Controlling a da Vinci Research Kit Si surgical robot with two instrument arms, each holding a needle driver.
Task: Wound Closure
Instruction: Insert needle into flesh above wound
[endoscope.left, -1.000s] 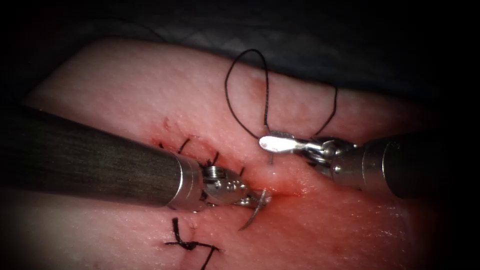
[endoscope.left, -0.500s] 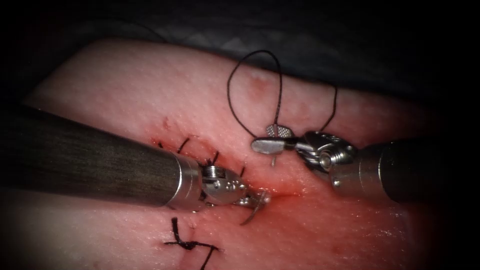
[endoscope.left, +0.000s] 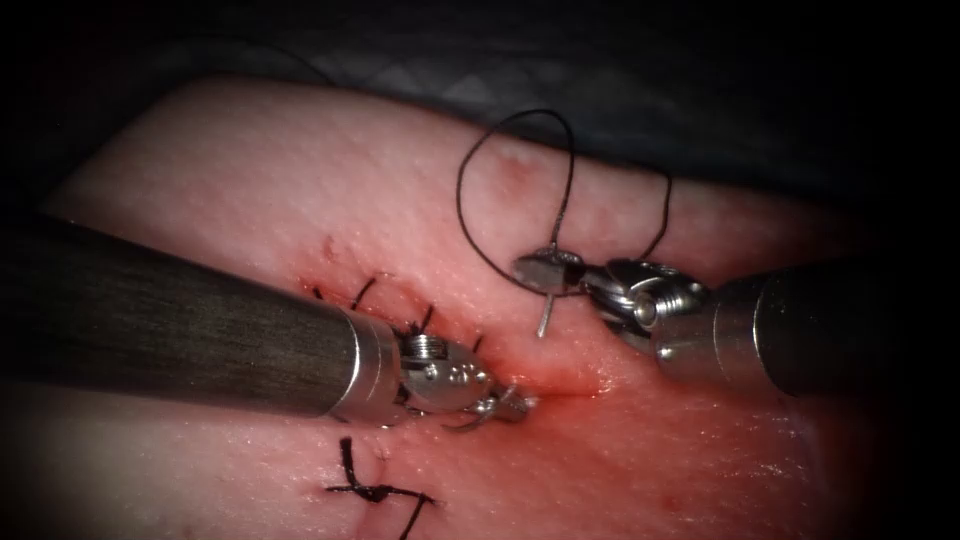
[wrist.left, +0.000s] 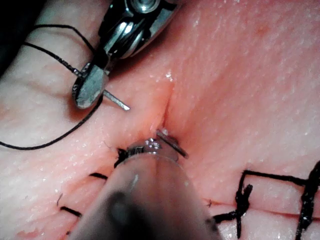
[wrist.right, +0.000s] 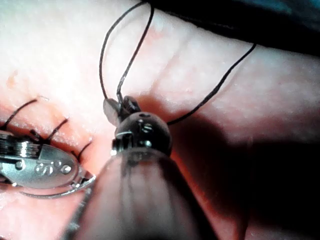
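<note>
My right tool (endoscope.left: 545, 270) reaches in from the right and is shut on the curved needle (endoscope.left: 543, 315) near its thread end, on the right side of the cut (endoscope.left: 575, 378). A short bare piece of needle (wrist.left: 117, 102) shows between those jaws and the tissue (endoscope.left: 250, 180). My left tool (endoscope.left: 505, 403) lies on the left side of the cut, shut on the needle's front part (wrist.right: 50, 194). The needle's middle is buried under the cut. Black thread (endoscope.left: 465, 200) makes a loop on the tissue behind the right jaws and runs down to them.
Several finished black stitches (endoscope.left: 365, 290) cross the cut behind the left tool's wrist. A knotted stitch with cut ends (endoscope.left: 375, 490) lies in front of the left shaft. Red fluid (endoscope.left: 560, 385) wets the cut. Dark cloth (endoscope.left: 700, 90) borders the tissue's far edge.
The right jaws stood open around the needle's thread end and have closed on it. The left tool turned, swinging the needle's tip up under its jaws. The thread loop shifted slightly right.
</note>
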